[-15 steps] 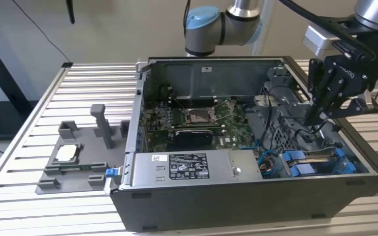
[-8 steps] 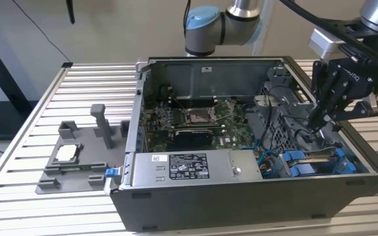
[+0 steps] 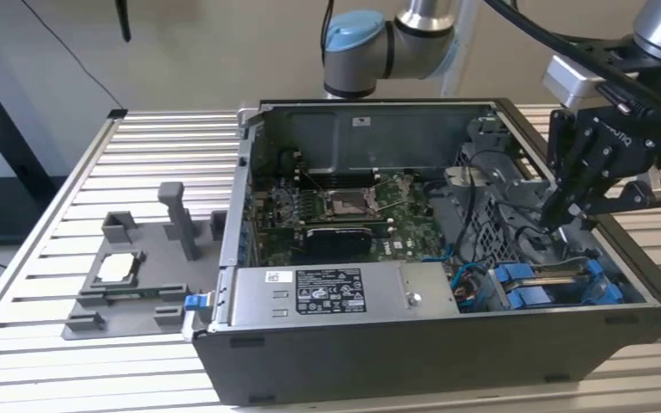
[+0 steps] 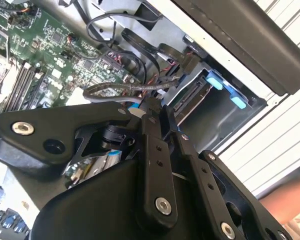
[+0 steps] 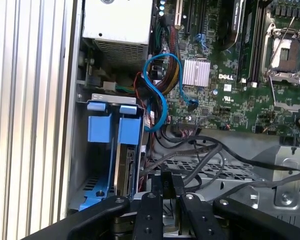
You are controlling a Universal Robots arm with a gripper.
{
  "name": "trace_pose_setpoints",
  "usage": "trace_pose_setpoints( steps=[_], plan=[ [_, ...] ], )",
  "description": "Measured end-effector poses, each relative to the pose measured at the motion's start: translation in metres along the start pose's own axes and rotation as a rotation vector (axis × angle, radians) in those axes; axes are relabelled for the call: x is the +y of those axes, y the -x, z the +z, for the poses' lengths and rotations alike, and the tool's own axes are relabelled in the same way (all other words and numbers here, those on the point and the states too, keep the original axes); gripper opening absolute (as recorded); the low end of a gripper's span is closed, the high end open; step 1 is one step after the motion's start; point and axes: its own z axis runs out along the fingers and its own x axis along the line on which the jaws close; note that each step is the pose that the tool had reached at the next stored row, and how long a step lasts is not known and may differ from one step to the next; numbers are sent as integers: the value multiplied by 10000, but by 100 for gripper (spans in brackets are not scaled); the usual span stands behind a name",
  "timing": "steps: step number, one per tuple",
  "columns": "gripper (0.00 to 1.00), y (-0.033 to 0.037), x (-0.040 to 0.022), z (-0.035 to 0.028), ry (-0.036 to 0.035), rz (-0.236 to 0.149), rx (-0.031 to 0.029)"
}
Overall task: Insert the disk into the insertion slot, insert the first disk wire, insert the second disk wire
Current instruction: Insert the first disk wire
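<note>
Currently the gripper (image 3: pixel 551 222) is seen hanging over the open computer case (image 3: pixel 423 353), to the exterior view's right of the grey power-supply box (image 3: pixel 330 292) and higher than it. Its black fingers (image 5: pixel 166 187) are drawn close together with barely a gap; whether a wire is pinched between them cannot be told. The disk (image 5: pixel 124 165) is found already seated in the insertion slot (image 5: pixel 82 150), in the bay just beside the power-supply box. It stands on edge, its blue end tab (image 5: pixel 129 131) facing out of the bay next to a second blue tab (image 5: pixel 99 127). The fingertips are held near the disk's inner end, not touching it. A tangle of black wires (image 5: pixel 200 152) is laid across the cage between the fingertips and the power-supply box side, and one grey sleeved wire (image 4: pixel 115 89) is seen passing right at the fingertips in the second wrist view. A blue cable (image 5: pixel 162 100) is looped close to the power-supply box, toward the green motherboard (image 3: pixel 411 198), which is set behind the box with its square CPU socket (image 3: pixel 346 204). On the far side of the power-supply box, outside the case, a grey fixture tray (image 3: pixel 124 297) is placed on the slatted table (image 3: pixel 66 172).
</note>
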Motion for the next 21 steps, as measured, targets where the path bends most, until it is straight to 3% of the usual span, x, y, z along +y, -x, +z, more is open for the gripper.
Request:
trace_pose_setpoints(
  steps=[21],
  plan=[
    [19, -3, -3, 37, 0, -1, -2]
  ],
)
